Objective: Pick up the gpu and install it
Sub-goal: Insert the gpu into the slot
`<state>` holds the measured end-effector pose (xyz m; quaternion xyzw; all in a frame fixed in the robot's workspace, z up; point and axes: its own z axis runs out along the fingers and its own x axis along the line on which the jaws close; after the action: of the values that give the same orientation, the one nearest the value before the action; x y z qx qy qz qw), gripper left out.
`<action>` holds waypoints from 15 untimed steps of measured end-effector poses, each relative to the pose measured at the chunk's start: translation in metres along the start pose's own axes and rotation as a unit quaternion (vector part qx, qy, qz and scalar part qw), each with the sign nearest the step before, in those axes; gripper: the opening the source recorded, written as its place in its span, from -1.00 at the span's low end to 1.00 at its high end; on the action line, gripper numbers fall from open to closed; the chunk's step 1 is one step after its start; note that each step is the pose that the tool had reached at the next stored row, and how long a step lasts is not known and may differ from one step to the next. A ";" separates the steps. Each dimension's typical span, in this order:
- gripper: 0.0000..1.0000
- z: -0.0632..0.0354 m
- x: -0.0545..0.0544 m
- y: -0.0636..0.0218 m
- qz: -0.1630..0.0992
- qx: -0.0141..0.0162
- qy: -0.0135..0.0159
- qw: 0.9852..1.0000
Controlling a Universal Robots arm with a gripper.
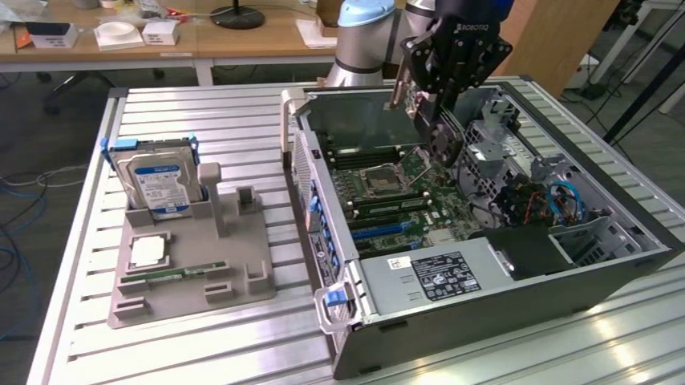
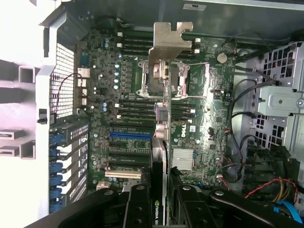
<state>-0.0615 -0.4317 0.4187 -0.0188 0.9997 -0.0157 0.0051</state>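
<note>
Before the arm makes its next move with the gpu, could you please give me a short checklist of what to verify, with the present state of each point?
1. Grip: the claw is shut on the gpu. Ok.
2. Position: the gpu hangs over the open computer case, above the motherboard, not seated. Ok.
3. Slot free: the blue slot holds no card. Ok.
4. Alignment: whether the card's lower edge is lined up with a slot. Cannot tell.
5. Cables: the blue cables lie apart from the card, toward the exterior view's right. Ok.
</note>
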 end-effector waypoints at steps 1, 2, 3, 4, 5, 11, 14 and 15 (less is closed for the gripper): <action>-0.48 0.0000 0.000 0.0000 0.000 0.000 0.000 1.000; -0.48 0.0000 0.000 0.0000 0.000 0.000 0.000 1.000; -0.48 0.0000 0.000 0.0000 0.000 0.000 0.000 1.000; -0.48 0.0000 0.000 0.0000 -0.001 0.000 0.000 1.000; -0.48 0.0000 0.000 0.0000 -0.003 0.000 0.000 1.000; -0.48 0.0003 0.000 0.0000 -0.031 0.000 -0.001 1.000; -0.48 0.0005 0.000 0.0000 -0.044 0.000 -0.001 0.999; -0.48 0.0006 0.000 0.0000 -0.048 0.000 -0.002 0.999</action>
<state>-0.0615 -0.4317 0.4181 -0.0670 0.9976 -0.0154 0.0059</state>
